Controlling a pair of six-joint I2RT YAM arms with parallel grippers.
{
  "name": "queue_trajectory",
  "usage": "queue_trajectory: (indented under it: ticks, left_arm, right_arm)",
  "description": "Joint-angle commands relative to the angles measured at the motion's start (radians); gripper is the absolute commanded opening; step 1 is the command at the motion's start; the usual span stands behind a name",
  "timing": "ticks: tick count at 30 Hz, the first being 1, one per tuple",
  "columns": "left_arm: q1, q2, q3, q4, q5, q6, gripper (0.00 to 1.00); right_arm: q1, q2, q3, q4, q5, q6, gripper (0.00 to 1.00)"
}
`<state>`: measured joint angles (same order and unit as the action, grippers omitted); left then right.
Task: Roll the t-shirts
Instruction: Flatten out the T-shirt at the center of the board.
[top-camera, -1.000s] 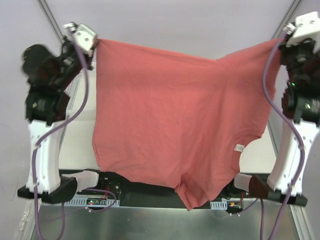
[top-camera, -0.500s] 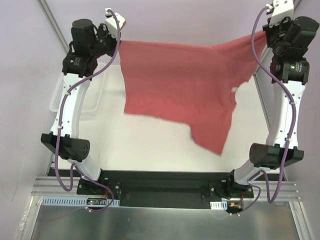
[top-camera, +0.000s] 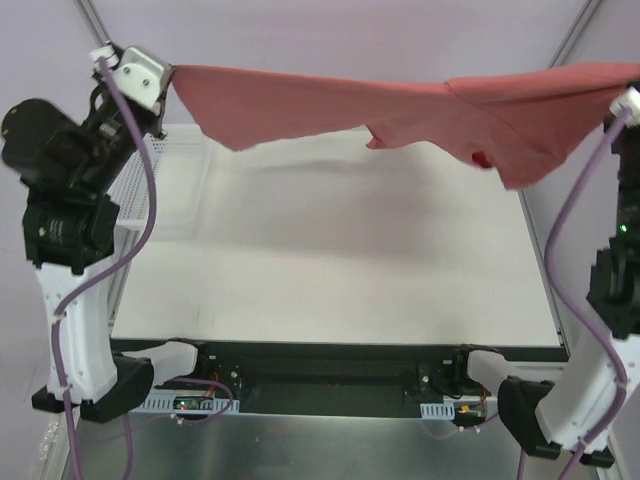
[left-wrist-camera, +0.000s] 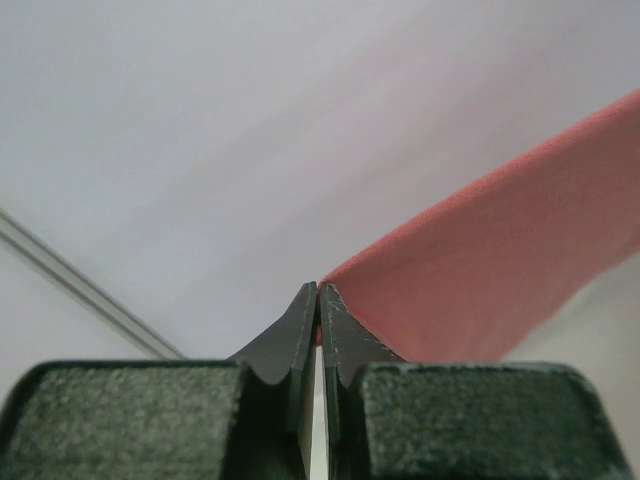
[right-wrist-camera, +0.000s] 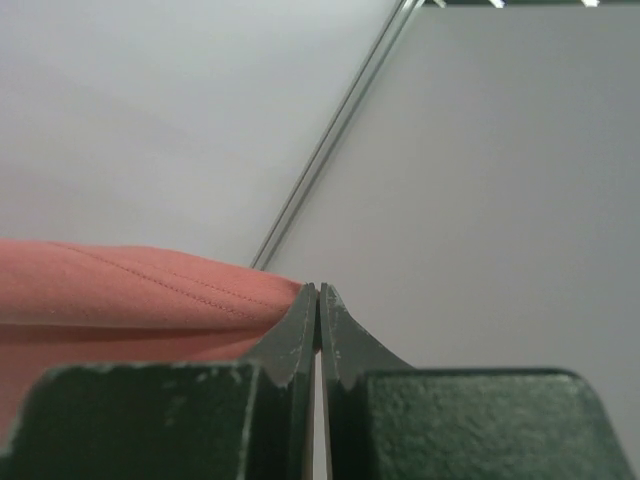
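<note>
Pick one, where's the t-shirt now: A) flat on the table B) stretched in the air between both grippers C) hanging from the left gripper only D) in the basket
B: the t-shirt spans from the shut left gripper to the shut right gripper, clear above the table.

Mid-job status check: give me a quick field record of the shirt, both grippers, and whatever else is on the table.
t-shirt: salmon-red, stretched in the air between both grippers, lower edge drooping, right part bunched
left gripper: shut on the t-shirt's left end
right gripper: shut on the t-shirt's right end
table: white; shirt appears to hang clear of it, shadow beneath
basket: white, perforated, at the table's left side
rolling: not yet begun
</note>
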<state>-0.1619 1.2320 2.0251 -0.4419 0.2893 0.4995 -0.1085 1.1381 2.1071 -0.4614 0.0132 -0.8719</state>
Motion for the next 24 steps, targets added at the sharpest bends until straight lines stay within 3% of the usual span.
queue_trajectory:
  ticks: [1,8,15,19,24]
  left_arm:
    - [0.021,-0.116,-0.022,0.046,-0.087,0.051,0.00]
    - [0.021,-0.180,0.047,0.048,-0.088,0.096,0.00]
    - [0.021,-0.102,0.127,0.055,-0.046,0.100,0.00]
    - [0.021,-0.046,0.048,0.055,-0.022,0.086,0.00]
    - [0.021,0.012,-0.181,0.057,-0.007,0.086,0.00]
  right_arm:
    - [0.000,-0.084,0.079,-0.062,0.053,0.008,0.01]
    - [-0.003,-0.080,0.280,-0.120,0.021,0.025,0.01]
    - [-0.008,0.000,0.265,-0.020,-0.002,-0.024,0.01]
    - [-0.008,0.009,0.084,0.053,-0.053,-0.016,0.01]
    - [-0.002,-0.002,-0.316,0.133,-0.123,0.034,0.01]
